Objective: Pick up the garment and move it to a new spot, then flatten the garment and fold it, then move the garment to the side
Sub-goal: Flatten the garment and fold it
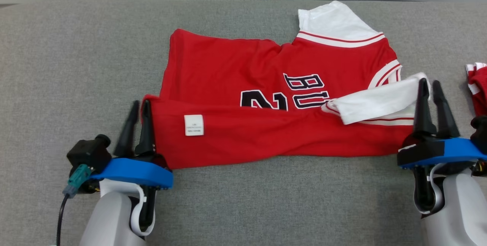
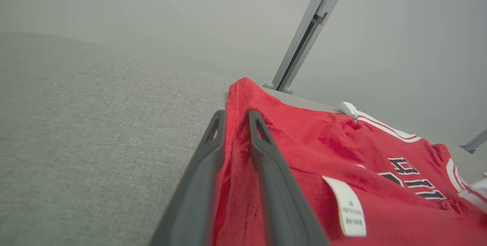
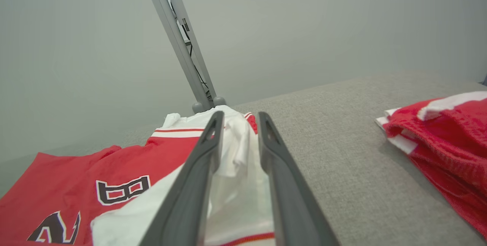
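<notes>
Head view: a red jersey (image 1: 228, 71) lies midway across the grey surface (image 1: 57, 67) with its near hem folded up, left fingers (image 1: 146, 124) at the fold's left end and right fingers (image 1: 422, 101) at its white sleeve (image 1: 376, 103). Left wrist view: the fingers (image 2: 207, 150) stand narrowly apart with red cloth between them; whether they pinch it is unclear. Right wrist view: likewise around the sleeve (image 3: 236, 150); releasing both together should leave a straight fold.

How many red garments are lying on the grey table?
2. One red jersey lies partly folded in the middle; another red garment lies at the right, partly cut off by the picture's edge.
</notes>
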Controlling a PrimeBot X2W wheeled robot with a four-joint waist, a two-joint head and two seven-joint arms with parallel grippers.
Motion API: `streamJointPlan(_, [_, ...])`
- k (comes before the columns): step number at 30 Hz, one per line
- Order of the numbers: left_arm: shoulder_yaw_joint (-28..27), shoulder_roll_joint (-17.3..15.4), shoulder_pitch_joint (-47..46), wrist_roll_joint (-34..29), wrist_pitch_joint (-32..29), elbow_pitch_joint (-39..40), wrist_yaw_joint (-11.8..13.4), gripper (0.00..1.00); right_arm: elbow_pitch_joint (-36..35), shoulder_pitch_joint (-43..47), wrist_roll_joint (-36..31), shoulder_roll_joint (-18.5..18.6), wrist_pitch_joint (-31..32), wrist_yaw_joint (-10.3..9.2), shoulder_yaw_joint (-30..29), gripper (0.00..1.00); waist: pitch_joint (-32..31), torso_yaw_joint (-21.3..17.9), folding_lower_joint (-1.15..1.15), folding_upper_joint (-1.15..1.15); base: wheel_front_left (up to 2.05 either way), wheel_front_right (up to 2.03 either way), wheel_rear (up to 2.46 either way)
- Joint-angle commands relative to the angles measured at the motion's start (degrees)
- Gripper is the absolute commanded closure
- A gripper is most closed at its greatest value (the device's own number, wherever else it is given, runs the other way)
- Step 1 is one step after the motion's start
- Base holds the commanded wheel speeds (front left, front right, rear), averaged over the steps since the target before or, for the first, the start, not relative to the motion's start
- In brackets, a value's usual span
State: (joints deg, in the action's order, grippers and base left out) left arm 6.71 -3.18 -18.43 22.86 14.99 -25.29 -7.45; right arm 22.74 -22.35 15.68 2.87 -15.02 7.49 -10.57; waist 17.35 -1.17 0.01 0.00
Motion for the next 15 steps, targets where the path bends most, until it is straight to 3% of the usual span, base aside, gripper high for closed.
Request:
streamJointPlan(1, [-1.0, -0.2, 0.3, -0.7, 0.3, 0.6, 0.0, 0.00, -0.2, 0.4, -0.7, 0.1, -0.2, 0.00, -0.3, 0.00, -0.3, -0.1, -0.01, 0.00, 0.00, 0.00, 0.00])
streamJointPlan(7, [-4.7, 0.2, 6.5, -4.1, 0.3, 3.5, 0.0, 0.00, -2.1, 6.1, -5.5, 0.1, -0.2, 0.00, -1.1, 0.00, -3.2, -0.2, -0.01, 0.00, 0.00, 0.00, 0.00])
streamJointPlan(15, [-2.9, 0.3, 17.1, -3.8, 0.3, 2.1, 0.0, 0.00, -1.0, 16.6, -6.5, 0.1, -0.2, 0.00, -0.1, 0.00, -9.8, -0.5, -0.01, 0.00, 0.00, 0.00, 0.00])
